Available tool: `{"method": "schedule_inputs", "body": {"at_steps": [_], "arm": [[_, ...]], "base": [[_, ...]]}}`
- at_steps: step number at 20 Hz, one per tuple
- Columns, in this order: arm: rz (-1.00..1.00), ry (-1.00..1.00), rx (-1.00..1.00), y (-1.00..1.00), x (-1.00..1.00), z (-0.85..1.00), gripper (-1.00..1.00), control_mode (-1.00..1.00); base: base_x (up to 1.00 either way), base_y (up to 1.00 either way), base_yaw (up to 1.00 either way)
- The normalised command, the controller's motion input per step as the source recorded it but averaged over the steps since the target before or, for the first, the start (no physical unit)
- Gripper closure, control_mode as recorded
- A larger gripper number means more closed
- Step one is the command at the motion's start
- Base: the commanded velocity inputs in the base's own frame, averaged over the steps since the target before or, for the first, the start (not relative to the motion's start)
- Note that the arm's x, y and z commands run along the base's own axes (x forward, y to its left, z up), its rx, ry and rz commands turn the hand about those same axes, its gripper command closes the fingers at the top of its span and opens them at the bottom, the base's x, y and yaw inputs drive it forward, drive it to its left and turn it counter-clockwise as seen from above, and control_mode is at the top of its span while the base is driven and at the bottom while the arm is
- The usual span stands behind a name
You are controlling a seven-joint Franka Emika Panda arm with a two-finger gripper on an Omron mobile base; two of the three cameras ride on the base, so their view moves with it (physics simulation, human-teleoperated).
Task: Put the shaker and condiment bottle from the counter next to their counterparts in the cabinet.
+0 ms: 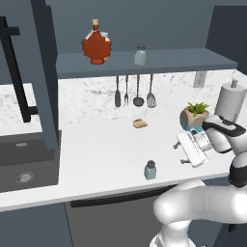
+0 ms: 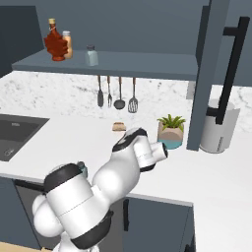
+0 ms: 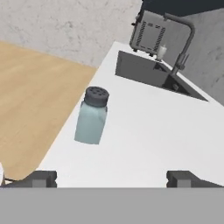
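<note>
Pale blue-green shaker [image 1: 150,170] stands upright on the white bench [image 1: 106,154], long axis vertical, grey cap up, close to the front edge. In the hand view the shaker [image 3: 91,116] looks translucent, body a bit wider at the base, dark grey cap dotted w/ holes; it leans slightly in that view, but the camera is rolled.

Claw [image 3: 112,178] is spread wide, nothing between the tips; shaker sits ahead of it, nearer the left tip, not touching. In the left base view the claw [image 1: 185,153] hangs above the bench, right of the shaker and apart from it.

Syrup bottle [image 1: 96,45] is up on the cabinet shelf [image 1: 159,61], upright, neck and tan cap up, dark red-brown leaf shape w/ small white tag. Orange bottle [image 2: 67,44] stands just behind/beside it, white cap up. Second shaker [image 1: 140,55] stands upright on the same shelf, well right of both.

Cabinet door [image 1: 46,72] is open, black bar handle [image 1: 17,72] vertical. Sink [image 1: 24,166] at bench's left; utensils [image 1: 134,91] hang under the shelf; plant [image 1: 195,116] and paper roll [image 1: 230,101] at right.
</note>
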Motion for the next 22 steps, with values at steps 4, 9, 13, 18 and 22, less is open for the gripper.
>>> {"method": "schedule_inputs", "body": {"at_steps": [4, 9, 13, 18, 22], "arm": [[0.0, 0.03, 0.02, 0.15, -0.05, -0.15, -1.0, -1.0], [0.0, 0.06, 0.0, 0.05, 0.0, 0.11, -1.0, -1.0], [0.0, 0.2, -0.12, 0.27, -0.05, 0.04, -1.0, -1.0], [0.01, 0.11, -0.1, 0.13, -0.13, 0.0, -1.0, -1.0], [0.0, 0.0, 0.1, -0.01, -0.22, 0.05, -1.0, -1.0]], "base": [[0.0, 0.0, 0.0], [0.0, 0.0, 0.0], [0.0, 0.0, 0.0], [0.0, 0.0, 0.0], [0.0, 0.0, 0.0]]}}
